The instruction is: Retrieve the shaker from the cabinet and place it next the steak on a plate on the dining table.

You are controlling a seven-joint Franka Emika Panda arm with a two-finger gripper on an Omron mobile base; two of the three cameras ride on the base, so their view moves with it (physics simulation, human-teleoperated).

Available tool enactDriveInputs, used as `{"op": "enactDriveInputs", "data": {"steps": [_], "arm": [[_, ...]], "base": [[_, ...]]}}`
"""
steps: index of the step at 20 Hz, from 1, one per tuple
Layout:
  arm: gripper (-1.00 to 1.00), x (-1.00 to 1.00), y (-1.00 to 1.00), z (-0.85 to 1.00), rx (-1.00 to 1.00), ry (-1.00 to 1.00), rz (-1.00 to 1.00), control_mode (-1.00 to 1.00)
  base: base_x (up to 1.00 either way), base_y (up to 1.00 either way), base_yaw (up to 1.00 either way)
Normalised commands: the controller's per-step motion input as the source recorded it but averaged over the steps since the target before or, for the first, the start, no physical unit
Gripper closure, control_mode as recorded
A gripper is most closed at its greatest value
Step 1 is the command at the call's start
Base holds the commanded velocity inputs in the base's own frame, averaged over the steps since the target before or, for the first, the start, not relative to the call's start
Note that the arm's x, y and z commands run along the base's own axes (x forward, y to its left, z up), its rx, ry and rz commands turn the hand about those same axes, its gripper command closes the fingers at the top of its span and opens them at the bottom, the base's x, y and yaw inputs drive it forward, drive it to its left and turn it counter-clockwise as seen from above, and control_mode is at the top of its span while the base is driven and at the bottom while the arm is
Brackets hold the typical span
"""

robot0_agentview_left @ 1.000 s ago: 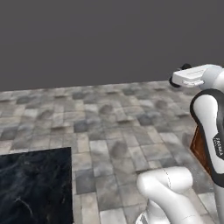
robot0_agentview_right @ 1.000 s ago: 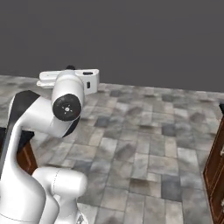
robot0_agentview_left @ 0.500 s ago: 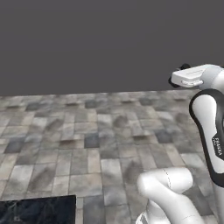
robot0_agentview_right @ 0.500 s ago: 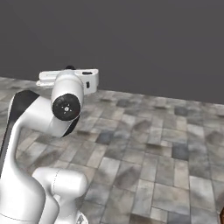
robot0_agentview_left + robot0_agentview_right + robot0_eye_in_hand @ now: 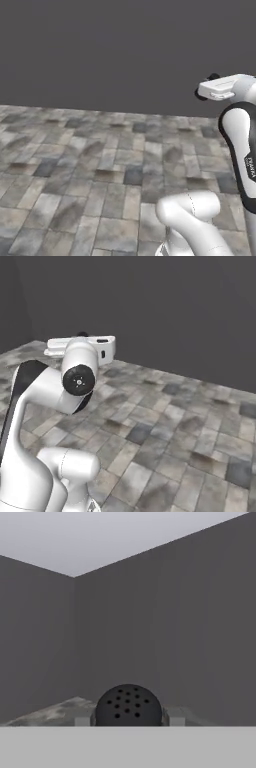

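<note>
The shaker [image 5: 128, 706] sits low in the middle of the hand view, its black domed top dotted with small holes and facing the camera, held between the two fingers [image 5: 83, 720], whose grey tips show just beside it on either side, touching its flanks; the jaws are clamped on the shaker. Beyond it in that view lies a strip of stone-tiled floor [image 5: 55, 710], then two plain grey walls [image 5: 200, 622] meeting in a corner left of centre, under a paler ceiling [image 5: 100, 534]. In the left base view the gripper [image 5: 206, 90] is raised high at the right edge, level and pointing left, with a small dark shape at its tip that is too small to tell apart as shaker or finger; the white arm [image 5: 240, 145] bends down from it along the right side, and its rounded lower link fills the bottom right. Below and to the left spreads the grey and brown tiled floor, which runs back to a dark grey wall across the upper half. In the right base view the hand [image 5: 82, 346] is seen from behind as a flat white block atop a round joint with a dark cap, a dark bit just showing above it; the arm curves down the left side to the base. The same mottled floor stretches to the right, and grey walls meet in a corner at the upper left
</note>
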Motion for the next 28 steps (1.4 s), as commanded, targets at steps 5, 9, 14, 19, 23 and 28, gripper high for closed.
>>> {"op": "enactDriveInputs", "data": {"steps": [5,9,14,19,23,28], "arm": [[1.0,0.0,0.0,0.0,0.0,0.0,0.0,1.0],[1.0,0.0,0.0,0.0,0.0,0.0,0.0,1.0],[1.0,0.0,0.0,0.0,0.0,0.0,0.0,1.0],[1.0,0.0,0.0,0.0,0.0,0.0,0.0,1.0],[1.0,0.0,0.0,0.0,0.0,0.0,0.0,1.0],[1.0,0.0,0.0,0.0,0.0,0.0,0.0,1.0]], "base": [[0.41,0.32,0.51],[0.48,0.41,0.51],[0.83,0.29,0.47],[1.0,0.04,0.41],[1.0,0.0,0.36],[1.0,0.0,0.44]]}}
